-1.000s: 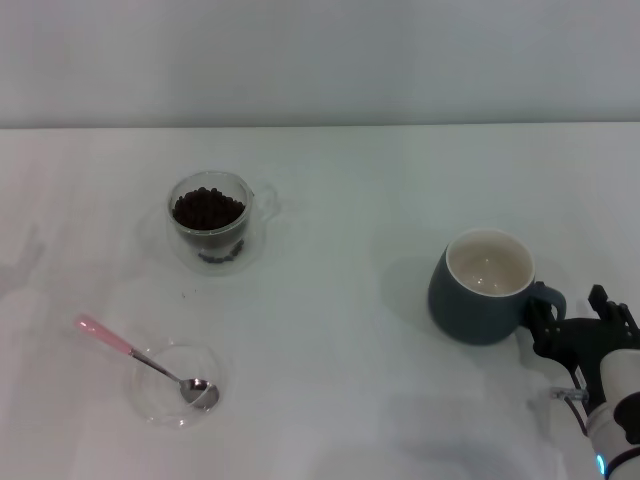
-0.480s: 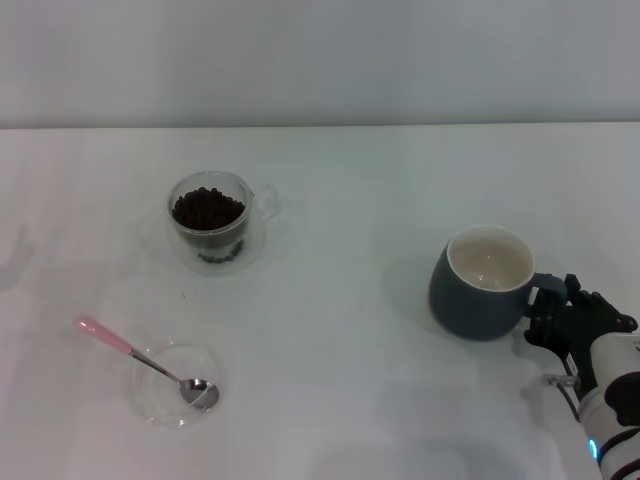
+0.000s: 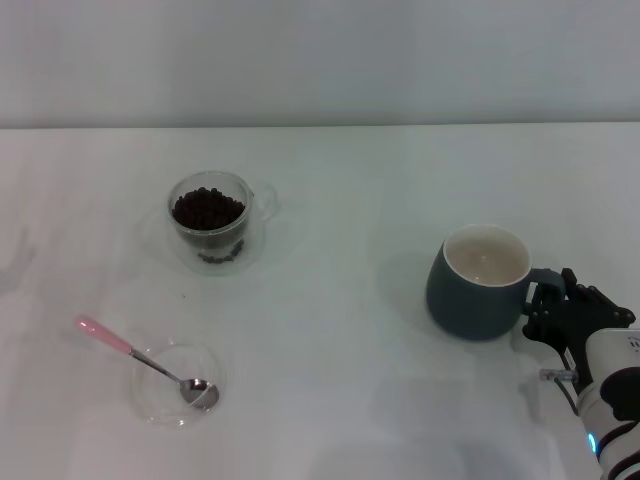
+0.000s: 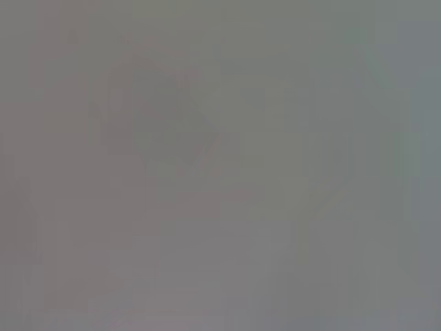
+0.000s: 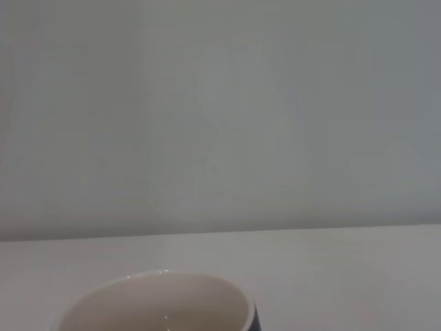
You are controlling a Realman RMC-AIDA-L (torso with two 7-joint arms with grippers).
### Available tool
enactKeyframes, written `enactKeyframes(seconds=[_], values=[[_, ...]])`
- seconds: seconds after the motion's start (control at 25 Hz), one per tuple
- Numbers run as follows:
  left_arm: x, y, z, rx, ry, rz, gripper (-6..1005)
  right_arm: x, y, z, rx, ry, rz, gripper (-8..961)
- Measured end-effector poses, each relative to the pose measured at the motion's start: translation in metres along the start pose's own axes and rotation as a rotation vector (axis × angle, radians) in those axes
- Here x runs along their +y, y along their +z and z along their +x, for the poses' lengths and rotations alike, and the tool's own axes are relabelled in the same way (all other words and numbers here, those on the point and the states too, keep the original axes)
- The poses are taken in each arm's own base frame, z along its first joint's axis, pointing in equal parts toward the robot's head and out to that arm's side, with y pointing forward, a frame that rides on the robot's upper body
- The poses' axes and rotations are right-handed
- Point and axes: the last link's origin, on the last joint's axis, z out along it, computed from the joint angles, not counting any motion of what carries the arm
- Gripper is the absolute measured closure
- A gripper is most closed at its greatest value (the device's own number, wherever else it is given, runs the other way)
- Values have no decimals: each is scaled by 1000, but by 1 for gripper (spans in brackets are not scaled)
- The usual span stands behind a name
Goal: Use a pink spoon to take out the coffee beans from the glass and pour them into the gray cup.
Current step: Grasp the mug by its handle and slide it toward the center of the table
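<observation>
The gray cup (image 3: 468,303), blue-gray outside and cream inside, stands empty at the right of the table; its rim (image 5: 158,303) shows in the right wrist view. My right gripper (image 3: 548,300) is at the cup's loop handle, its dark fingers closed around it. The glass (image 3: 212,245) stands at the back left, holding dark coffee beans (image 3: 207,208). The pink spoon (image 3: 150,365) lies at the front left, its metal bowl inside a shallow clear dish (image 3: 141,390) and its pink handle pointing out to the left. My left gripper is out of view.
A white table (image 3: 330,330) carries everything, with a pale wall behind its far edge. Open tabletop lies between the glass and the gray cup. The left wrist view is a featureless grey.
My right gripper has moved forward and left onto the cup's handle and closed there. The gray cup has shifted slightly left. Glass, spoon and dish have not moved.
</observation>
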Motion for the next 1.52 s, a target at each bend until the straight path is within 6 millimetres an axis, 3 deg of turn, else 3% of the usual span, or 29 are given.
enactKeyframes(seconds=[0.36,0.68,1.08,1.52], values=[[1,-4,-1,7,-6,-4,115,4,4,-4,-40,-67,-64,791],[1,-5,-1,9,-8,-8,114,20,15,-3,-30,-102,-188,791],[5,-9,-3,11,-27,-13,115,45,10,-5,-77,-123,-407,793],[8,-11,-2,26,-34,-30,115,44,15,1,-60,-199,-447,792]])
